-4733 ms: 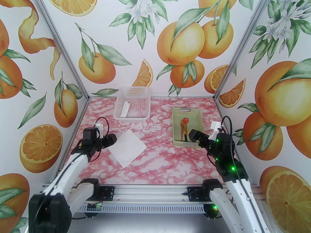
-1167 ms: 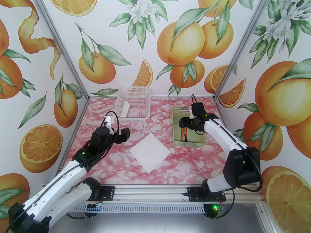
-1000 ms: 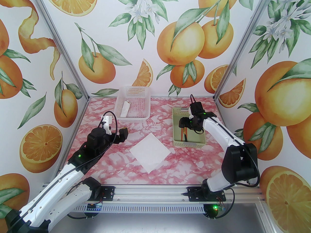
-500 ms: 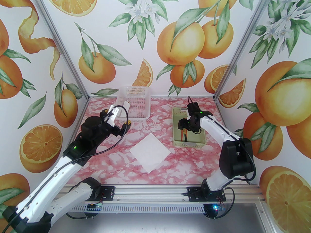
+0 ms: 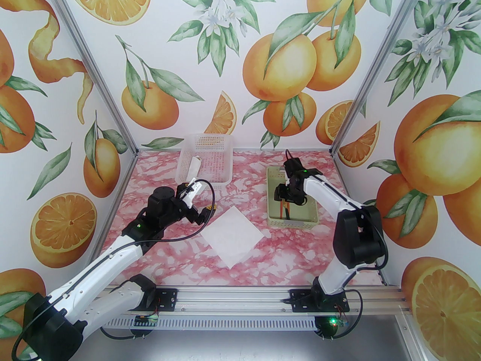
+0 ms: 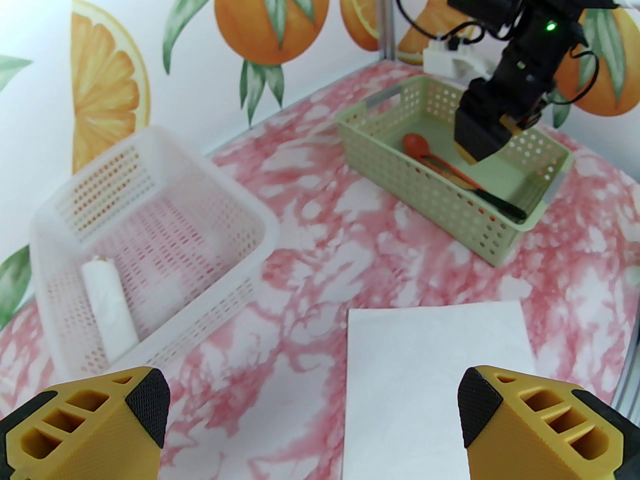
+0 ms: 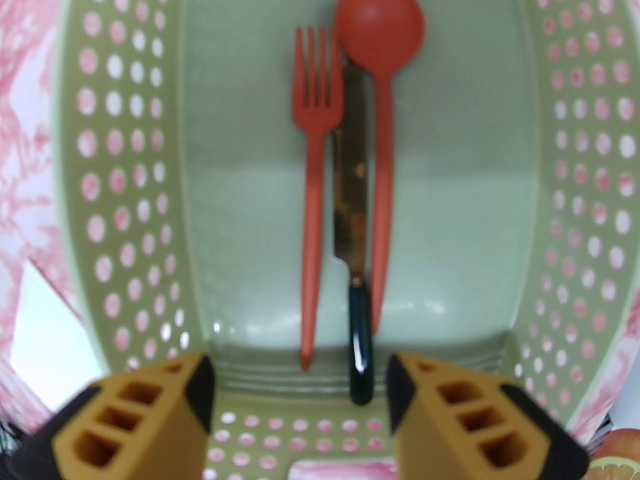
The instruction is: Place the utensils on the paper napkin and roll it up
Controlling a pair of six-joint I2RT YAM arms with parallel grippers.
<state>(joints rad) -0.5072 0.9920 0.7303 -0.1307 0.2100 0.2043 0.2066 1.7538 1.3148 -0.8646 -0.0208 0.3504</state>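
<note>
Barely begun: fork [image 7: 310, 218], knife [image 7: 350, 203] and spoon [image 7: 379, 23] lie in the green basket [image 7: 115, 168]. The napkin [image 5: 233, 235] beside it is bare. The right gripper [image 7: 299, 373] has its jaws open at their handle ends, and the left gripper [image 6: 314, 398] has its jaws wide open.

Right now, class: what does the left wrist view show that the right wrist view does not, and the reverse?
Left wrist: the white basket holding a white paper roll, and the open left gripper. Right wrist: the tines of the orange fork, with the knife lying between it and the red-orange spoon. Both: the green basket, that spoon, and the right gripper, jaws apart near the handle ends.
</note>
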